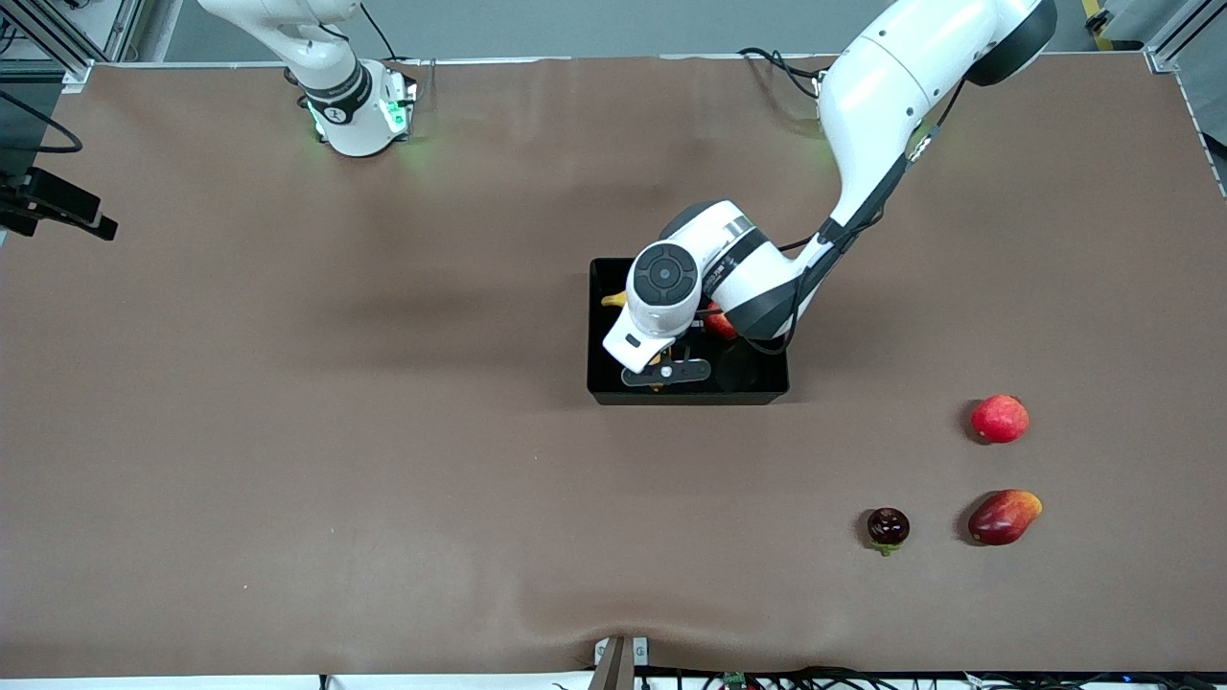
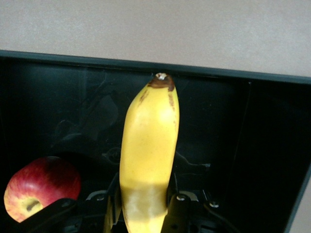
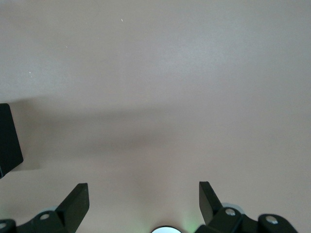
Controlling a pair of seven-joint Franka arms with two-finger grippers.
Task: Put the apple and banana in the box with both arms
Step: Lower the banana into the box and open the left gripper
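**Left tool lowers banana into box**

Left tool pinches the banana over the box, low enough to release without a bounce. The apple already lies inside, beside it. Right tool, spread, waits over bare tabletop.

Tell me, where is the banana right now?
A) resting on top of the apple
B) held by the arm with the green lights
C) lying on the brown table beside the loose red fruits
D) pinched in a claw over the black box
D: the left wrist view shows the banana squeezed between the fingers of the left claw above the floor of the box, with the apple lying beside it inside.
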